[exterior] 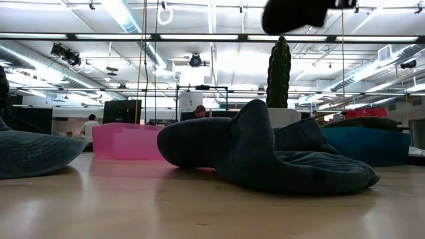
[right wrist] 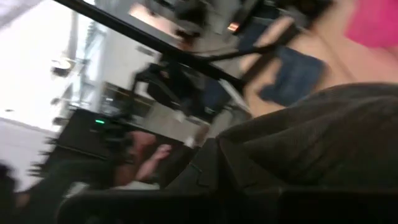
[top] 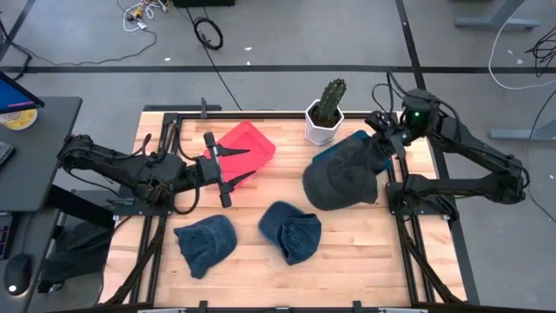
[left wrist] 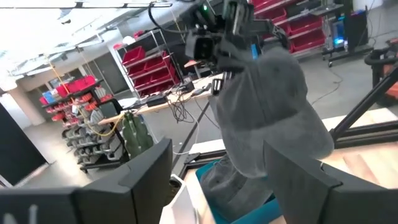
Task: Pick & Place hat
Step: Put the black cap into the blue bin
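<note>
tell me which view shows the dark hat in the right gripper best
The high view: the whole dark hat hangs from the right gripper. The left wrist view shows its side, the right wrist view only its fabric up close, the low view just a piece at the top edge.

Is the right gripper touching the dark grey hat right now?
Touching. In the high view the right gripper is shut on the dark grey hat; the left wrist view shows it hanging from it.

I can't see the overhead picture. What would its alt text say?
The right gripper holds a dark grey hat lifted over a blue bin. The open left gripper is by a pink bin; two blue hats lie on the table, near a cactus.
</note>
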